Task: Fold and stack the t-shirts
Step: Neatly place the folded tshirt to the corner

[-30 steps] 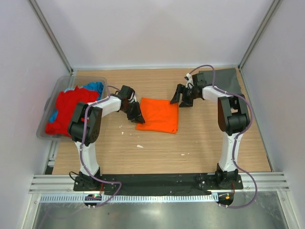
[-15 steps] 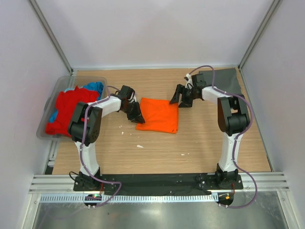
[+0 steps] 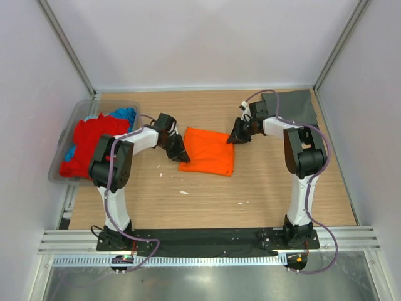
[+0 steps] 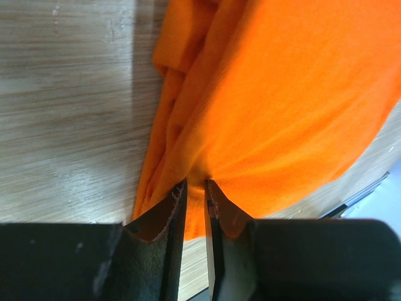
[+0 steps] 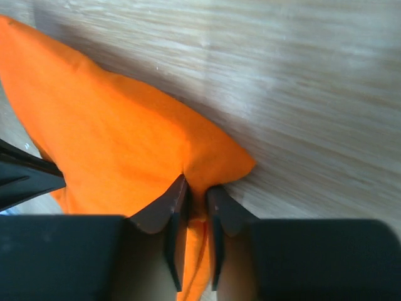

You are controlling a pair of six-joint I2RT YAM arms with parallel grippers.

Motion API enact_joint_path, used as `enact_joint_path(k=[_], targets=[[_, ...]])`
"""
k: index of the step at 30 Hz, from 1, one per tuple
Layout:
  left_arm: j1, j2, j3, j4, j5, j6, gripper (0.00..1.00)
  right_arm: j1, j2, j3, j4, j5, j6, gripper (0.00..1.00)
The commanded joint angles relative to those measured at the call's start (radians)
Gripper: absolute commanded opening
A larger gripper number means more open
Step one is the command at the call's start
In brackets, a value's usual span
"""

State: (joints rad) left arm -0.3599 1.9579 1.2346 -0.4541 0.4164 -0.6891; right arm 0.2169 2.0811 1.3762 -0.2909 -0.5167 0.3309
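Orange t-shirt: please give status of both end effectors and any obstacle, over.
Left end effector shut on left edge of bright orange cloth t-shirt. Right end effector shut on its far right corner. Nothing in the way.

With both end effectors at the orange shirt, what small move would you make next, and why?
Probably lift both slightly, together. The left end effector is shut on the orange t-shirt at its left edge, the right end effector on its far right corner, and the folded shirt lies flat on the table; an even lift would free it.
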Motion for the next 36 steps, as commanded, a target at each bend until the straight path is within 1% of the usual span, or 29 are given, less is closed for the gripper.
enact_joint_path(k=[1,2,3,4,6,7,8,9,11,12,13,14,17,22,24,26,31,36], targets=[[0.012,0.015,-0.072,0.006,-0.137,0.007,0.2,0.015,0.007,-0.046,-0.06,0.035,-0.046,0.2],[0.01,0.009,-0.081,0.009,-0.134,-0.001,0.2,0.016,0.001,-0.046,-0.062,0.047,-0.05,0.15],[0.012,0.003,-0.099,0.015,-0.128,-0.007,0.2,0.016,-0.007,-0.048,-0.059,0.049,-0.062,0.05],[0.012,-0.007,-0.11,0.025,-0.117,-0.013,0.2,0.015,-0.031,-0.051,-0.054,0.053,-0.062,0.01],[0.012,-0.039,-0.121,0.037,-0.076,-0.036,0.19,0.019,-0.067,-0.063,-0.033,0.067,-0.062,0.01],[0.012,-0.054,-0.119,0.04,-0.032,-0.041,0.2,0.022,-0.088,-0.069,-0.028,0.076,-0.064,0.01],[0.012,-0.1,-0.113,0.038,-0.015,-0.046,0.21,0.027,-0.134,-0.08,-0.024,0.09,-0.066,0.01],[0.012,-0.123,-0.104,0.032,-0.002,-0.044,0.22,0.044,-0.156,-0.085,-0.024,0.136,-0.087,0.01],[0.012,-0.169,-0.034,-0.007,0.022,-0.023,0.23,0.058,-0.206,-0.091,-0.034,0.188,-0.111,0.01],[0.012,-0.2,-0.005,-0.056,0.028,0.005,0.24,0.067,-0.217,-0.088,-0.056,0.249,-0.124,0.01],[0.012,-0.214,0.023,-0.081,0.03,0.019,0.24,0.07,-0.223,-0.083,-0.069,0.277,-0.139,0.01],[0.012,-0.224,0.082,-0.13,0.025,0.031,0.25,0.072,-0.236,-0.075,-0.083,0.3,-0.148,0.01],[0.012,-0.257,0.135,-0.179,0.018,0.077,0.26,0.068,-0.259,-0.071,-0.091,0.366,-0.177,0.01],[0.013,-0.297,0.129,-0.196,0.015,0.134,0.27,0.068,-0.306,-0.042,-0.125,0.495,-0.233,0.01],[0.013,-0.292,0.128,-0.201,0.013,0.151,0.28,0.07,-0.305,-0.006,-0.158,0.512,-0.257,0.01],[0.013,-0.28,0.124,-0.205,0.012,0.171,0.27,0.068,-0.299,0.023,-0.181,0.575,-0.263,0.01],[0.012,-0.274,0.109,-0.193,0.05,0.177,0.27,0.07,-0.322,0.035,-0.171,0.664,-0.282,0.01],[0.012,-0.289,0.109,-0.193,0.081,0.186,0.28,0.065,-0.309,0.067,-0.175,0.785,-0.351,0.01]])
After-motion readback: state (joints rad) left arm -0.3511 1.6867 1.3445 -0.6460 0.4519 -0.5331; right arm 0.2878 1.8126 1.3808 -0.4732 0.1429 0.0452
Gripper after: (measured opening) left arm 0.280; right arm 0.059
